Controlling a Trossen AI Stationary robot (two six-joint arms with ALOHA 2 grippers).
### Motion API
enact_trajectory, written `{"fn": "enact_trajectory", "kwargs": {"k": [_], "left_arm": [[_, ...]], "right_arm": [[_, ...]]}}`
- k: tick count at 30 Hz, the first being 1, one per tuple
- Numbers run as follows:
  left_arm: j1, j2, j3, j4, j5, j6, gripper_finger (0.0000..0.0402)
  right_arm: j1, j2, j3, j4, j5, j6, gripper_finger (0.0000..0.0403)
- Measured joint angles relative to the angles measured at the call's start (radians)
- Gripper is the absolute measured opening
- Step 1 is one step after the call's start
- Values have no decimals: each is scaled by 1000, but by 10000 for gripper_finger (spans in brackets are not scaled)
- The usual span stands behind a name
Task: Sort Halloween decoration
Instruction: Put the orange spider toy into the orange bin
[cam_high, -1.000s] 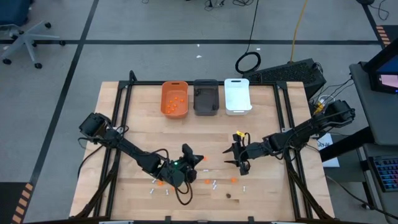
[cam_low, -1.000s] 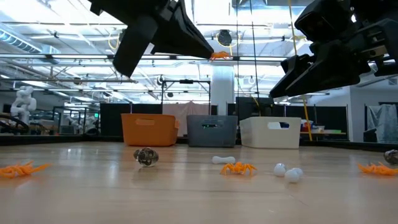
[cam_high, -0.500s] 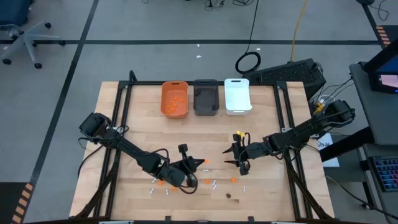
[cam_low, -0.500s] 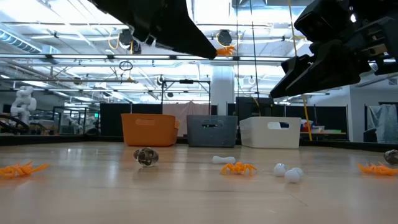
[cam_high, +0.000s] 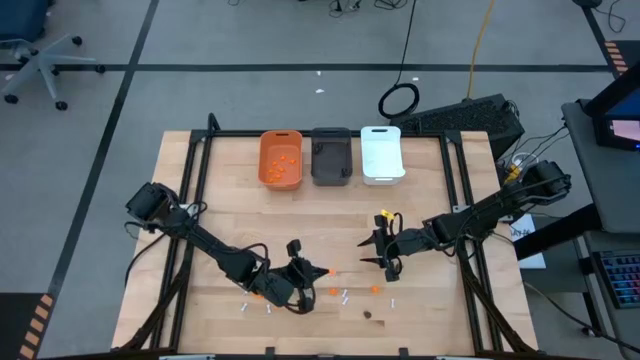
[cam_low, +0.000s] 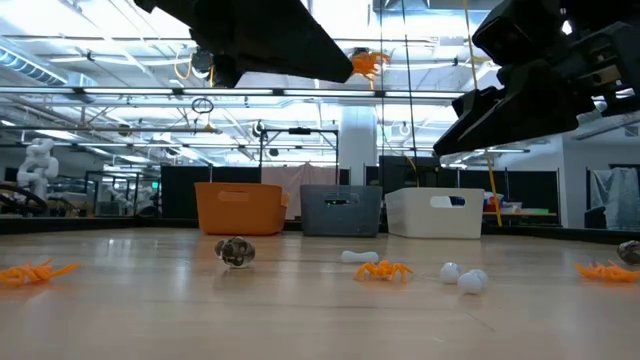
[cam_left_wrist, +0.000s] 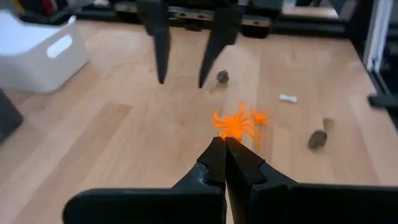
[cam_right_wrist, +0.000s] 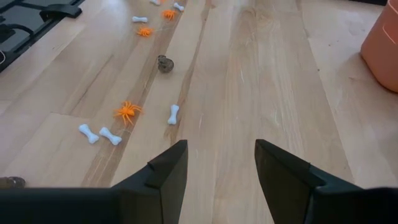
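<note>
My left gripper (cam_high: 318, 270) hovers over the near middle of the table, shut on a small orange spider (cam_left_wrist: 236, 124), which also shows high up in the low view (cam_low: 367, 62). My right gripper (cam_high: 385, 262) waits open to its right, above the table (cam_right_wrist: 217, 155). More pieces lie loose on the wood: orange spiders (cam_high: 375, 289) (cam_low: 382, 269), white bones (cam_right_wrist: 173, 114) (cam_low: 358, 257) and dark lumps (cam_high: 367, 314) (cam_low: 235, 252). The orange bin (cam_high: 281, 158), with orange pieces inside, the dark grey bin (cam_high: 331, 155) and the white bin (cam_high: 381, 153) stand in a row at the far edge. My left gripper pinches the orange spider between its two fingertips, at the side of the spider's body nearest the fingers (cam_left_wrist: 227, 137). The fingers lie nearly level, pointing toward the table's right. The spider sticks out beyond the tips and is lifted clear of the table.
Black frame rails (cam_high: 193, 180) run along the table's left and right sides. Most loose pieces sit near the near edge (cam_high: 270, 307). Bare wood (cam_high: 300, 215) lies between the grippers and the bins. My right gripper's fingers (cam_left_wrist: 160, 43) stand ahead of the left gripper.
My left gripper, still shut on the orange spider, has levelled out and shifted a little toward the table's right and near edge. The spider has moved with it. My right arm has kept still.
</note>
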Motion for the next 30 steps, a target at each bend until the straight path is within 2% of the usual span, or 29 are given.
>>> {"fn": "enact_trajectory", "kwargs": {"k": [3, 6, 11, 17, 20, 23, 26, 30], "left_arm": [[9, -24, 0, -30, -2, 67, 0], [48, -95, 2, -82, 6, 64, 0], [124, -234, 1, -271, 10, 118, 0], [293, -364, 1, -567, 10, 95, 0], [391, -384, 1, -706, 16, 75, 0], [489, -381, -1, -823, 64, 64, 0], [578, -371, -8, -844, 108, 65, 0], [678, -371, -34, -841, 111, 93, 0]], "right_arm": [[0, 0, 0, -8, 0, 3, 171], [1, 0, 0, -18, 0, 42, 171], [19, 30, 1, -26, 0, 105, 171], [51, 154, 1, 21, 1, 126, 171], [57, 212, 0, 79, 0, 142, 171], [57, 246, 0, 138, -3, 144, 171], [57, 251, 0, 170, -4, 144, 171], [62, 243, 0, 179, -4, 146, 171]]}}
